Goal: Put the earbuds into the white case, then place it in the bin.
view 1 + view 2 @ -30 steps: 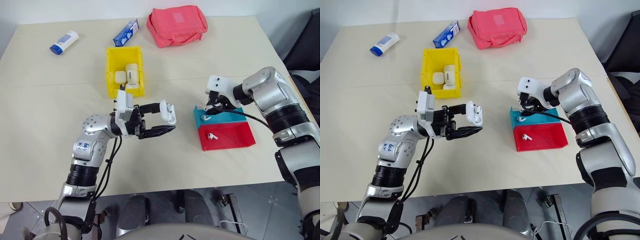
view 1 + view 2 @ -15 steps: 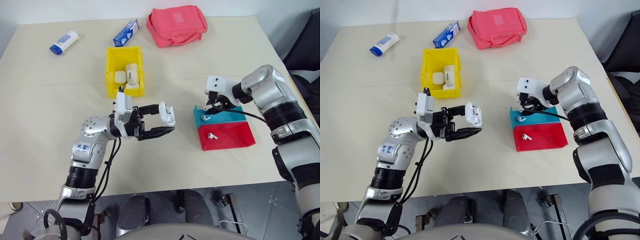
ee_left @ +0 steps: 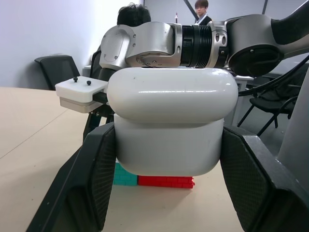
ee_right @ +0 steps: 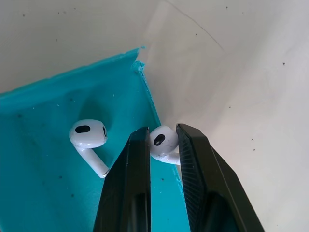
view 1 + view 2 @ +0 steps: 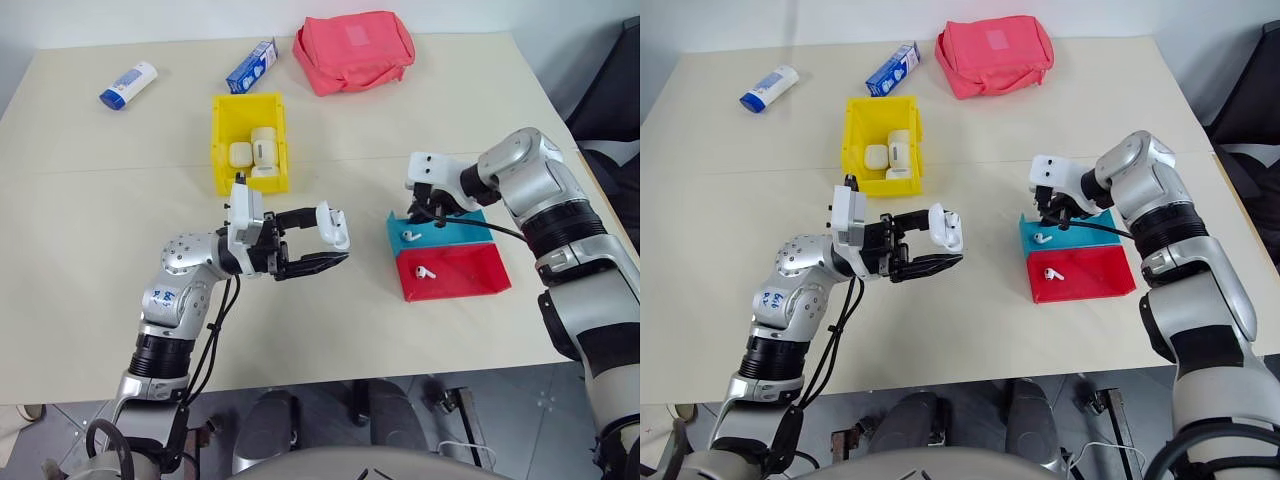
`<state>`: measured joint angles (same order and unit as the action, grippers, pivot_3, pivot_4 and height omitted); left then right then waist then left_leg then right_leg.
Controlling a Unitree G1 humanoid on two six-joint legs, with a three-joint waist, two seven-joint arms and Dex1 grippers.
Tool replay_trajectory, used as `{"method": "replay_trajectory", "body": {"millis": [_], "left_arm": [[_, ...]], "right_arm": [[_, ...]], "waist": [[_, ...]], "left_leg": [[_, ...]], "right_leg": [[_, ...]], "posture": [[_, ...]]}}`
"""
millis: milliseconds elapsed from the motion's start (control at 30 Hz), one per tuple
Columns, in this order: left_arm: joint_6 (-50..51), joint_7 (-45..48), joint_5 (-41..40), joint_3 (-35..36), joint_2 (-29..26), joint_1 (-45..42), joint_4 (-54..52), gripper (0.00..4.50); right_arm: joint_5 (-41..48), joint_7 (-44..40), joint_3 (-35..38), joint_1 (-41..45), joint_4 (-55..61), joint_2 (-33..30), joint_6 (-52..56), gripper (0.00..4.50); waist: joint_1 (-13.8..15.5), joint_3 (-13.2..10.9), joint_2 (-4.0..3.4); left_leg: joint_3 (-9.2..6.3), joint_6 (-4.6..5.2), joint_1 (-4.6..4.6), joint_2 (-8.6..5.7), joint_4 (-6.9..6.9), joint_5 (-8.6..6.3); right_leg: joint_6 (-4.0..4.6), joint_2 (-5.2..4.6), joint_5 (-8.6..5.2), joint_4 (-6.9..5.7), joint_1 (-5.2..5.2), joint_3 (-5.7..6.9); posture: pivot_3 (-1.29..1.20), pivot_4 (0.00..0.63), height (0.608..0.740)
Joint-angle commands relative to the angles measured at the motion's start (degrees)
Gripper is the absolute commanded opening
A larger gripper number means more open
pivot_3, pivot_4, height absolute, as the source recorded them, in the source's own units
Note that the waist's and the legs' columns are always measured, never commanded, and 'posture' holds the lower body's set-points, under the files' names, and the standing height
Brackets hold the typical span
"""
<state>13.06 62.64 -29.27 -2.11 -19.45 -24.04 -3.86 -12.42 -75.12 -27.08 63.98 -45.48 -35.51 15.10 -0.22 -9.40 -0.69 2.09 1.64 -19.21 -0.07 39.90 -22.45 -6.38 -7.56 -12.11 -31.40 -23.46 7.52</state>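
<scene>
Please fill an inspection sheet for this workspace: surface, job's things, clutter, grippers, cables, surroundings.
Surface: beige table, flat, with faint specks.
Job's things: white case held above the table; one earbud lying in the blue tray; a second earbud between the right fingers; a third earbud in the red tray; yellow bin already holding white cases.
Clutter: white tube, blue box, pink pouch.
Grippers: left gripper shut on the white case; right gripper shut on the second earbud.
Cables: black cables along both arms.
Surroundings: black chairs and two people behind the table.
</scene>
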Motion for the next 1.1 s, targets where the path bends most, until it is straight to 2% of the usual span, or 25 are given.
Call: {"method": "replay_trajectory", "body": {"millis": [33,200,367,433,600,733,833,900,967,1100], "left_arm": [[-0.53,-0.23,-1.53,1.13,-0.52,-0.26,-2.28,2.79],[-0.75,-0.07,-1.41,1.00,-0.46,-1.13,-1.39,2.79],[-0.98,1.17,-1.40,0.57,-0.17,-2.79,0.54,2.79],[-1.00,2.34,-1.65,0.31,0.10,-3.67,1.68,2.79],[-1.85,6.62,-1.30,-0.91,1.77,-8.27,7.99,2.79],[-4.05,9.65,0.11,-1.66,2.72,-11.40,13.68,2.79],[-5.32,11.61,0.67,-1.99,3.79,-13.84,17.82,2.79],[-6.22,12.72,1.06,-2.20,4.16,-14.94,19.90,2.79],[-6.98,13.56,1.36,-2.29,4.44,-15.72,21.45,2.79],[-9.14,15.81,2.12,-2.47,5.61,-18.41,25.87,2.79]], "right_arm": [[-0.79,-0.26,1.26,0.96,-0.10,-0.22,-0.34,0.46],[-0.15,-0.17,2.98,1.29,2.16,-0.76,1.25,0.46],[4.09,0.03,8.85,-0.20,9.93,-2.37,6.21,0.46],[8.71,-2.29,12.46,-3.74,18.64,-3.69,12.33,0.46],[29.01,1.42,29.58,-19.92,55.28,-2.91,38.03,0.46],[38.28,9.92,37.54,-21.79,66.02,1.00,55.76,0.46],[45.09,16.16,47.05,-20.95,73.37,8.45,68.92,0.46],[47.24,19.46,50.86,-20.24,76.28,12.01,75.00,0.46],[50.12,22.60,52.60,-20.84,77.88,13.46,77.15,0.46],[61.70,33.82,57.63,-23.85,79.88,19.55,77.40,0.46]], "waist": [[0.00,0.00,0.00],[0.00,0.00,0.00],[0.08,-0.03,-0.05],[0.21,-0.02,-0.05],[0.96,-0.01,-0.03],[1.10,0.02,-0.07],[1.10,0.03,-0.07],[1.10,0.03,-0.07],[1.10,0.03,-0.08],[1.46,0.05,-0.05]], "left_leg": [[0.00,0.00,0.00,0.00,0.00,0.00],[0.00,0.00,0.00,0.00,0.00,0.00],[0.00,-0.01,-0.01,0.00,0.01,0.00],[-0.01,-0.01,-0.01,-0.01,0.02,0.00],[-0.10,0.00,-0.05,-0.01,0.04,0.00],[-0.06,-0.01,0.00,-0.01,0.10,-0.01],[-0.08,-0.06,0.00,0.05,0.09,-0.04],[-0.08,-0.09,-0.03,0.06,0.05,-0.05],[-0.06,-0.08,-0.05,0.04,0.04,-0.05],[-0.04,-0.02,-0.03,-0.04,0.05,-0.03]], "right_leg": [[0.00,0.00,0.00,0.00,0.00,0.00],[0.00,0.00,0.00,0.00,0.00,0.00],[0.00,0.00,0.00,-0.01,0.00,0.00],[0.00,0.00,0.00,-0.01,0.00,0.00],[0.00,-0.01,0.00,0.00,0.03,0.07],[-0.02,-0.08,0.01,-0.08,0.03,0.02],[0.01,-0.06,0.00,-0.09,-0.03,0.03],[0.05,-0.05,-0.03,-0.11,-0.10,0.03],[0.06,-0.05,-0.03,-0.15,-0.14,0.03],[0.05,-0.09,-0.03,-0.18,-0.11,0.01]], "posture": [[0.00,0.150,0.740],[0.00,0.150,0.740],[0.00,0.150,0.740],[0.00,0.150,0.740],[0.00,0.150,0.740],[0.00,0.150,0.740],[0.00,0.150,0.740],[0.00,0.150,0.740],[0.00,0.150,0.740],[0.00,0.150,0.740]]}}
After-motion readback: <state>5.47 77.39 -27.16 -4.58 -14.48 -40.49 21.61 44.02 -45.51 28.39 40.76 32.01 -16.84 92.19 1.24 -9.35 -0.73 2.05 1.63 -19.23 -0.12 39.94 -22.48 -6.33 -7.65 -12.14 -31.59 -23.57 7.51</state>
